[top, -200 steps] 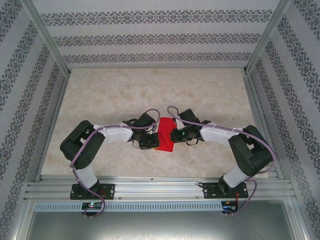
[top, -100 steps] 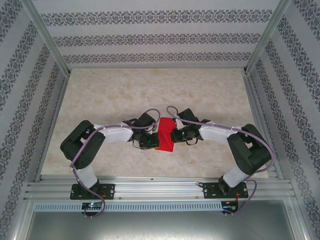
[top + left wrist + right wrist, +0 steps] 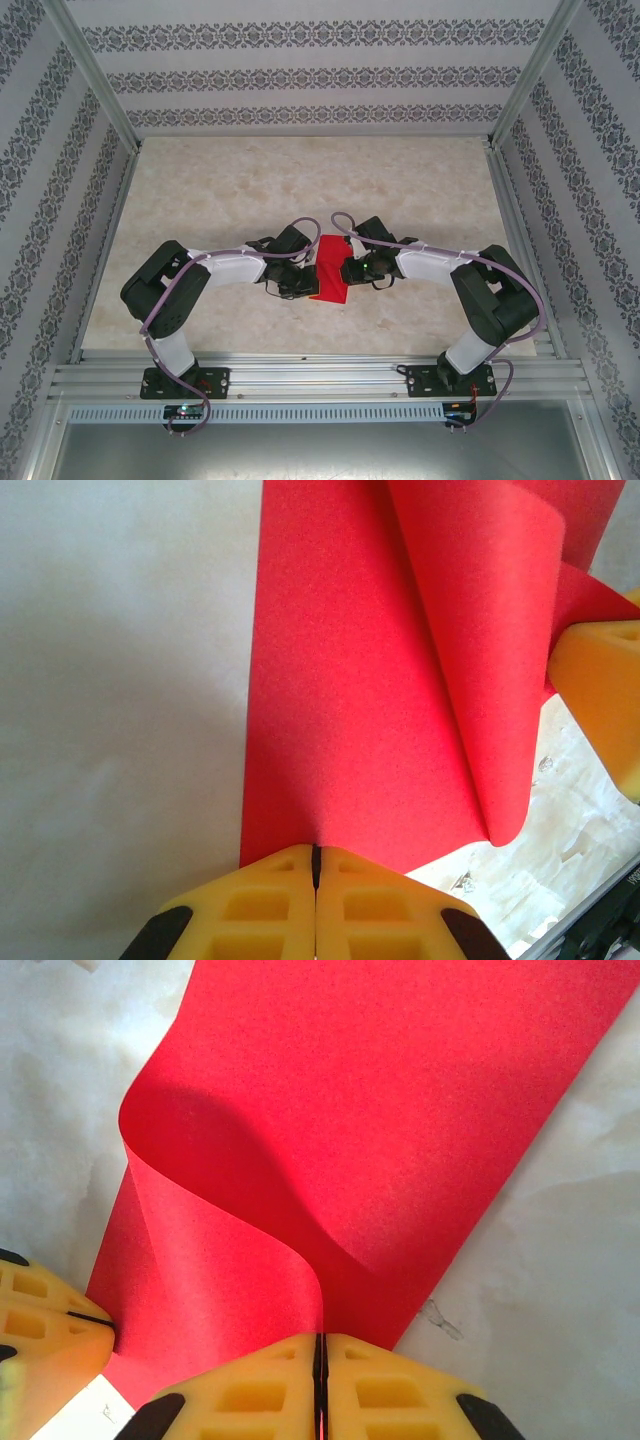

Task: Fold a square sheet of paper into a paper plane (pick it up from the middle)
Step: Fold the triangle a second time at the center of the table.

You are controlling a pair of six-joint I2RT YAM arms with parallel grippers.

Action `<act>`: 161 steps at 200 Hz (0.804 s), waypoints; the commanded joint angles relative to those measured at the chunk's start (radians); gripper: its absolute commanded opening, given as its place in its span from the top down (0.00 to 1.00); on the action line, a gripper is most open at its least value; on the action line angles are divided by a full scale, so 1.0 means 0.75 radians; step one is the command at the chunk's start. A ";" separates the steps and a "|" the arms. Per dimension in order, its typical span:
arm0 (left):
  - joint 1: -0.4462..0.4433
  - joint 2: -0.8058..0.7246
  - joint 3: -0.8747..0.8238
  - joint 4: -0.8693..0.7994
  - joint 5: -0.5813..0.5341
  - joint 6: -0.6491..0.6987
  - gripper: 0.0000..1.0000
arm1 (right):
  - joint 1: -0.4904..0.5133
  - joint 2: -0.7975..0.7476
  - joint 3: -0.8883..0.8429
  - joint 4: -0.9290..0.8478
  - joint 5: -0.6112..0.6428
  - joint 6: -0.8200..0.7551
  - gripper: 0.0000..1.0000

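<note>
Black-and-white arms point(image 3: 235, 266), lilac cables point(image 3: 147, 322), yellow gripper fingertips point(image 3: 262, 912).

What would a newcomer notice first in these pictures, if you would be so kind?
The bright red sheet of paper stands out at once, at the middle of the pale table. The left gripper and the right gripper each pinch an edge of it, from opposite sides. One layer curls up in a loop rather than lying flat.

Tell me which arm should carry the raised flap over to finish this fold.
Right, probably. The right gripper pinches the curled, lifted flap of the square sheet of paper, while the left gripper clamps the flat part, anchoring it.
</note>
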 commanded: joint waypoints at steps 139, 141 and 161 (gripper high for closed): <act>-0.018 0.048 -0.003 -0.078 -0.072 0.038 0.92 | -0.003 0.033 0.046 -0.048 0.057 -0.017 0.90; -0.018 0.048 -0.003 -0.080 -0.073 0.039 0.92 | -0.001 0.031 0.046 -0.052 0.057 -0.016 0.90; -0.018 0.045 0.000 -0.083 -0.073 0.041 0.92 | 0.003 -0.002 0.037 -0.049 0.053 -0.013 0.90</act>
